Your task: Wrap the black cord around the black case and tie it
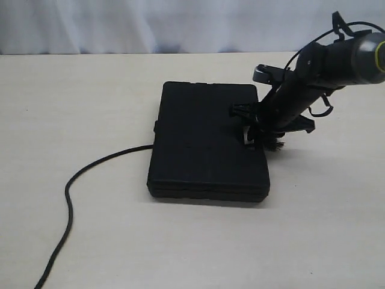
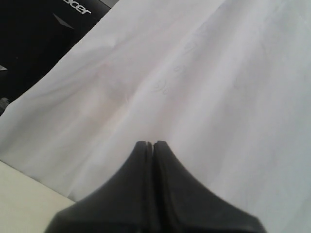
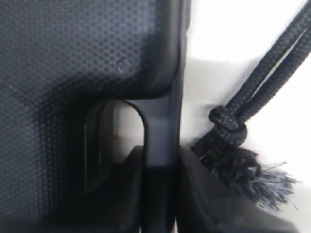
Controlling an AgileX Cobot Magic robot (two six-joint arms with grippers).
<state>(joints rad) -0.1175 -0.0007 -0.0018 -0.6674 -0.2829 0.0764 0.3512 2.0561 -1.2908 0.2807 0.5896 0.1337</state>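
Showing the wrap/tie step, early on. The black case [image 1: 207, 141] lies flat mid-counter [image 1: 90, 90]. The black cord [image 1: 90, 168] leaves its left side and trails off to the near left. No cord crosses the lid, so it poss. passes underneath, which is hidden.

Right wrist view: the right pincer [image 3: 160, 160] straddles the bar of the handle slot [image 3: 114, 141] at the case's right edge, one finger in the slot and one outside. It appears clenched on the bar, not on the cord. A knot [image 3: 227, 124] and frayed tuft [image 3: 252, 177] sit just beside the outer finger, w/ two strands running away from them.

The left pincer [image 2: 153, 144] is clenched and empty, facing a white cloth [image 2: 194, 73].

Next move, as judged: let go of the bar, re-grip the cord close to the knot, and carry it over the lid towards the left slack. The left arm is needed to hold the other run.
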